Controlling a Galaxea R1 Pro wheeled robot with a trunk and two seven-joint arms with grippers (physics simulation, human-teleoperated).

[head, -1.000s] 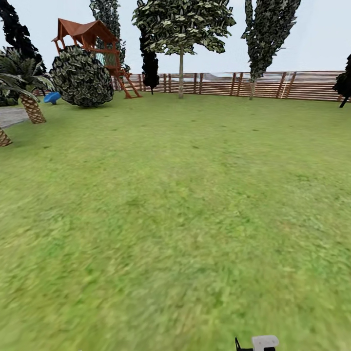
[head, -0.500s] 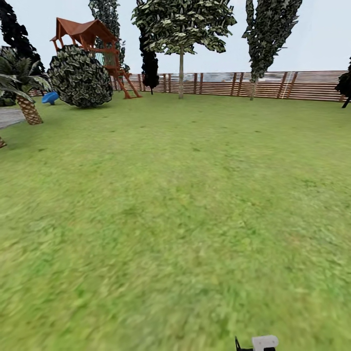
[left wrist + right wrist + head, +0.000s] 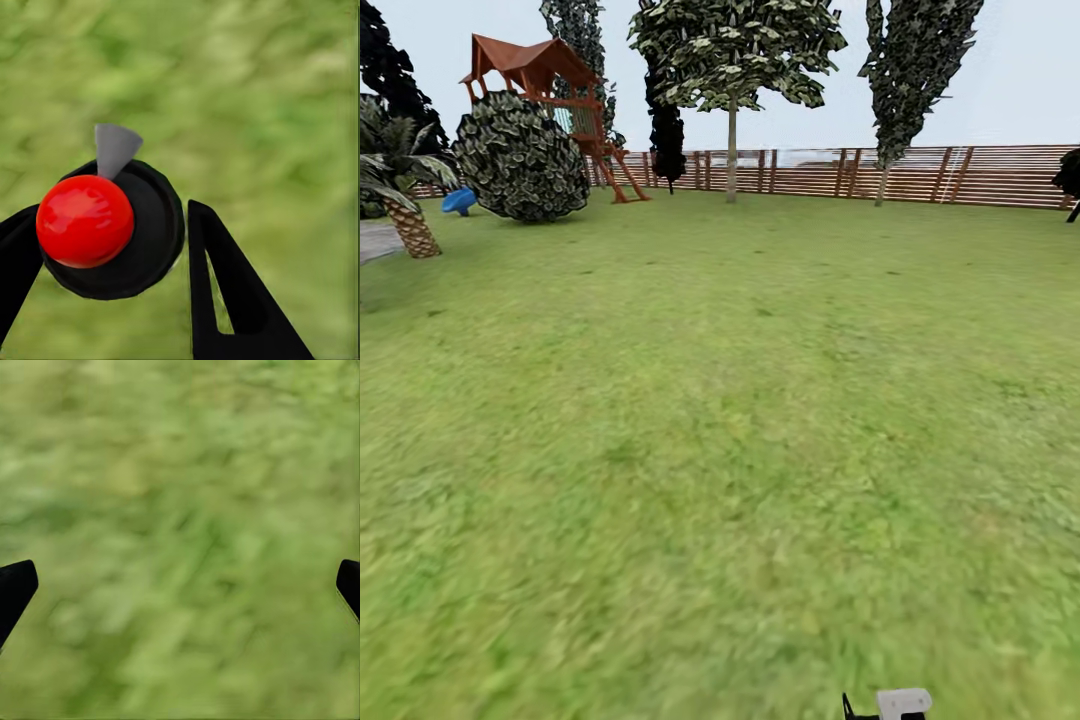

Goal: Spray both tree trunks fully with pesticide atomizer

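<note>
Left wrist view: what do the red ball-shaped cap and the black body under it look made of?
The red cap looks like glossy plastic, with soft white highlights on its dome. The black body looks matte, perhaps plastic or rubber; no shine shows. Both are renders, so uncertain.

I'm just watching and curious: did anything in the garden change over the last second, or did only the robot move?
Only the view shifted: the scaly-trunked palm slid toward the picture's left edge and a second palm stub left it, so the camera moved, not the plants. The brown slat fence, wooden playhouse and green lawn look unchanged.
</note>
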